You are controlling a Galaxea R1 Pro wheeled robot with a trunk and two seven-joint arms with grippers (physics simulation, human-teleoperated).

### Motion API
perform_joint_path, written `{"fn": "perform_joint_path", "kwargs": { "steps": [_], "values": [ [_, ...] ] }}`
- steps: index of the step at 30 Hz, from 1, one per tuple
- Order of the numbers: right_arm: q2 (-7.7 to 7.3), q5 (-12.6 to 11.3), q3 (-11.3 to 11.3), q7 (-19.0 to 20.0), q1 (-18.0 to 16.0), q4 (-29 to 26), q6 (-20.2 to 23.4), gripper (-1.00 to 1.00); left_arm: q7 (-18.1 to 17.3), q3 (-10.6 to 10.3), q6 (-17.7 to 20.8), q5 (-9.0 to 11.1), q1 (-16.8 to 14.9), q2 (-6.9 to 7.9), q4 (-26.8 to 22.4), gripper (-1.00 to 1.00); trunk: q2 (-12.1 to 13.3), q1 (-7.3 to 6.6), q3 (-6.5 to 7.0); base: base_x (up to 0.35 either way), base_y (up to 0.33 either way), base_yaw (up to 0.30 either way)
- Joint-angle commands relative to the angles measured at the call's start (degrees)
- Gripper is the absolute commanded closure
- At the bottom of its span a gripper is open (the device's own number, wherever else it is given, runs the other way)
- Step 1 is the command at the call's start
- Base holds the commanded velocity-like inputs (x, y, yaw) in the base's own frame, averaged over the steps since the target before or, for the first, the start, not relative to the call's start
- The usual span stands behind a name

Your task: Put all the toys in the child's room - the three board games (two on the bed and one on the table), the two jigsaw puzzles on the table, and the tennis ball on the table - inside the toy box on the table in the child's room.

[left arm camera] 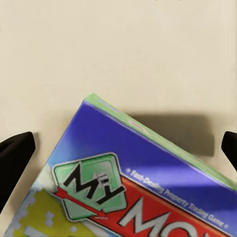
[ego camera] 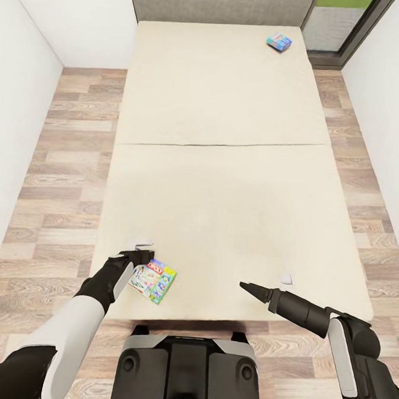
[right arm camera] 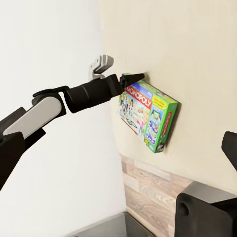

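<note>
- On the near edge of the bed (ego camera: pixel 224 183), just in front of my base, I am seeing the green board game (ego camera: pixel 152 281) lying flat, the one lettered MONOPOLY, turned at an angle to the bed edge.
- I am keeping the left gripper (ego camera: pixel 135 256) at the far-left corner of this box; in the left wrist view the box (left arm camera: pixel 143 187) is sitting between the two dark fingertips (left arm camera: pixel 15 158), a little low in the picture, with one corner pointing forward.
- The left jaws are standing wide apart and are holding nothing; both tips are clear of the box sides.
- The long axis of the box is running diagonally across the gap of the jaws, so I am judging that a small wrist turn is needed before closing on the short side.
- The left arm is clearly nearer; the right gripper (ego camera: pixel 245 285) is hovering over bare mattress, well apart from the box.
- The right jaws are standing wide open and empty in the right wrist view.
- The left forearm is coming down steeply toward the mattress, as the right wrist view (right arm camera: pixel 94 94) is showing.
- A second, small blue board game (ego camera: pixel 279 42) is lying far away near the grey headboard (ego camera: pixel 219 7), toward the right corner.
</note>
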Motion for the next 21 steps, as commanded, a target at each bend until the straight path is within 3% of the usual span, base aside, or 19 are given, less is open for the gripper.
{"fn": "perform_joint_path", "kwargs": {
  "steps": [1,21],
  "values": [
    [-0.01,0.0,0.0,0.2,0.0,0.0,0.2,-1.00,-0.6,0.2,-0.1,0.8,0.0,-0.05,0.9,-1.00,0.0,0.07,-0.06,-0.065,0.000,0.000],
    [-0.01,0.0,-0.1,0.2,0.0,0.0,0.2,-1.00,-0.5,0.1,-0.1,0.8,0.0,-0.12,0.9,-1.00,0.0,0.07,-0.06,-0.122,-0.008,0.000]
  ]
}}
